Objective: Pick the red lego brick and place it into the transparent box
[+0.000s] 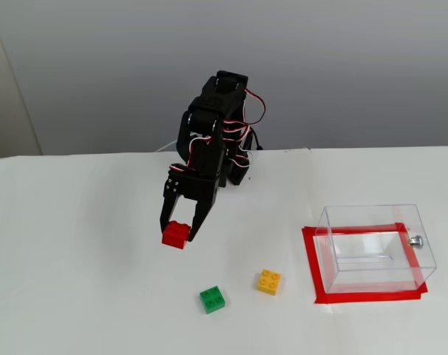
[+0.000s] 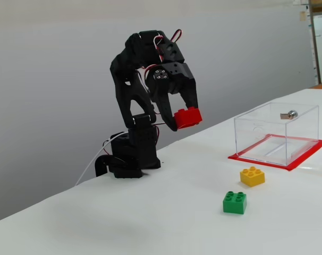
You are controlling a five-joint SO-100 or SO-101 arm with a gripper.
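My black gripper [image 1: 177, 232] is shut on the red lego brick [image 1: 175, 235] and holds it in the air above the white table; it also shows in the other fixed view [image 2: 185, 118], with the brick [image 2: 188, 117] between the fingertips, well off the surface. The transparent box [image 1: 375, 245] stands to the right on a red taped rectangle, with a small silver knob [image 1: 415, 240] on its side. In the other fixed view the box [image 2: 278, 133] is at the right, beyond the loose bricks. The box looks empty.
A green brick [image 1: 212, 299] and a yellow brick [image 1: 268, 282] lie on the table between the gripper and the box; both show in the other fixed view too, green [image 2: 235, 202] and yellow [image 2: 253, 176]. The arm's base [image 2: 130, 154] stands at the back.
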